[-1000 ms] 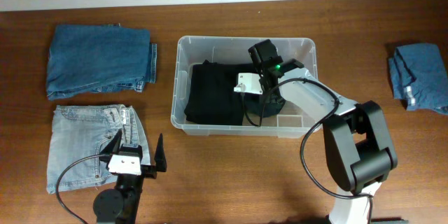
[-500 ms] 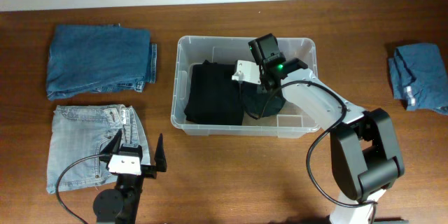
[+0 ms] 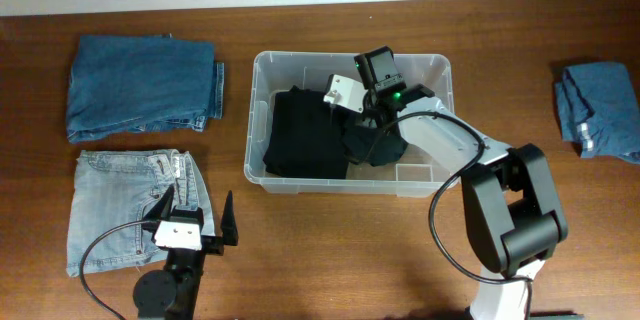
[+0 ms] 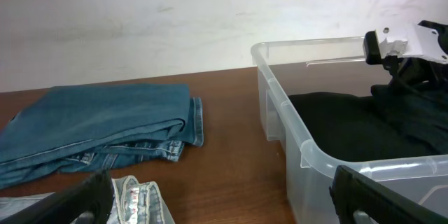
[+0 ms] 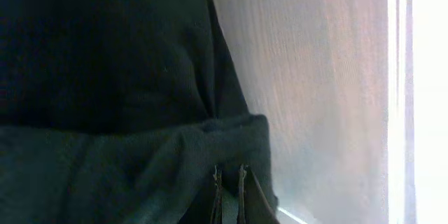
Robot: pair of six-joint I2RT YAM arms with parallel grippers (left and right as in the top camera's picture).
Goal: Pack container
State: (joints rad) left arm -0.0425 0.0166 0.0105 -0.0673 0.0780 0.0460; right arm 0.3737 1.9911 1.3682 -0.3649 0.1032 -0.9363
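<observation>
Right pincer (image 5: 229, 182) clenched on a fold of black cloth (image 3: 305, 140), down inside the clear bin (image 3: 350, 188) at mid-table. Best to draw that fold toward the bin's bare right end and lay it flat, staying off the near wall and far rim. Left pincer (image 3: 197, 225) released, idle by pale jeans (image 3: 120, 205), well apart; bare table (image 3: 330, 260) beyond the bin's ends.
</observation>
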